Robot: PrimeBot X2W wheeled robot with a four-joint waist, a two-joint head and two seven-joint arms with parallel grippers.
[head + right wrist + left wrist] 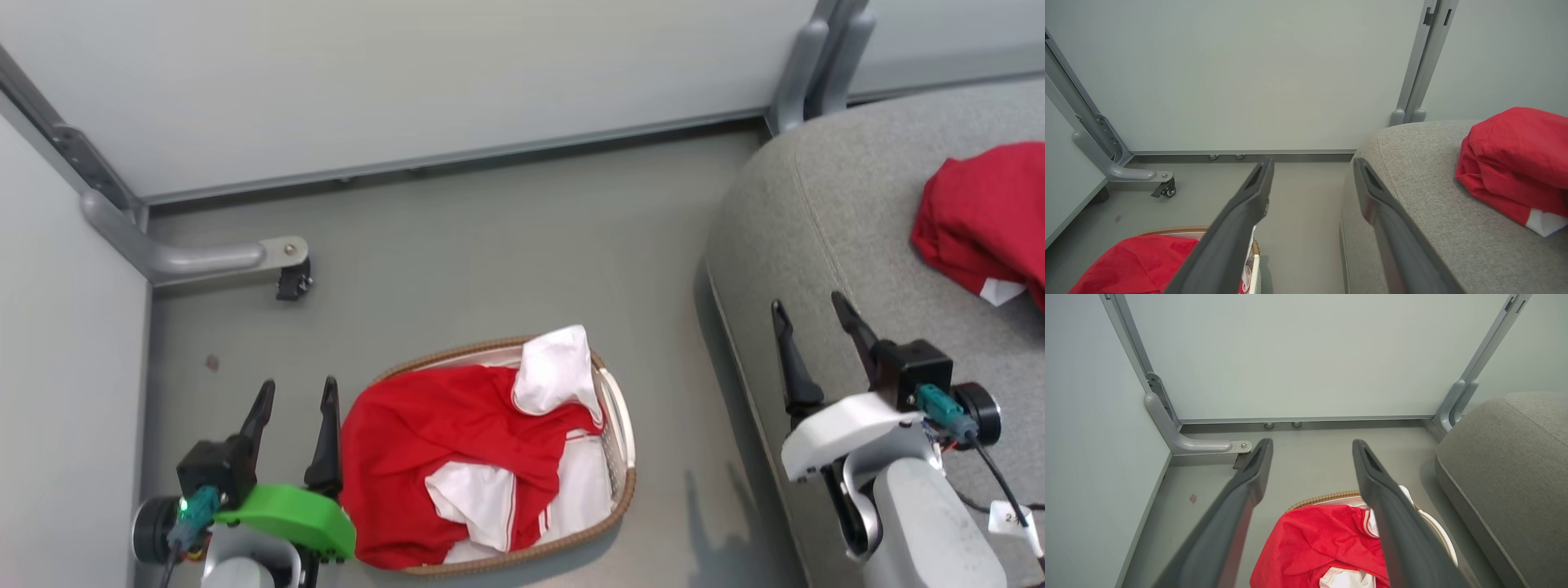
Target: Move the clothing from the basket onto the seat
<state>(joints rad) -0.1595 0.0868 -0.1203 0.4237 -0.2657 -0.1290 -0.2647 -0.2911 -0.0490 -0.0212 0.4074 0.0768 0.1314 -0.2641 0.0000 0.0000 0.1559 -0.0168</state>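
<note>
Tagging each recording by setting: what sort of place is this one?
Probably a staged test cell, not a home: plain pale partition panels on wheeled grey frames border a grey sofa and a laundry basket.

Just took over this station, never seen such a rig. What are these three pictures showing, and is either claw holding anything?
It's a wheeled robot with two arms. One picture looks down from its head; the other two look along each wrist's dark fingers. The left gripper and right gripper are both open and empty. On the floor stands the basket, with the red-and-white clothing heaped in it. The grey seat on the right bears another red garment.
</note>
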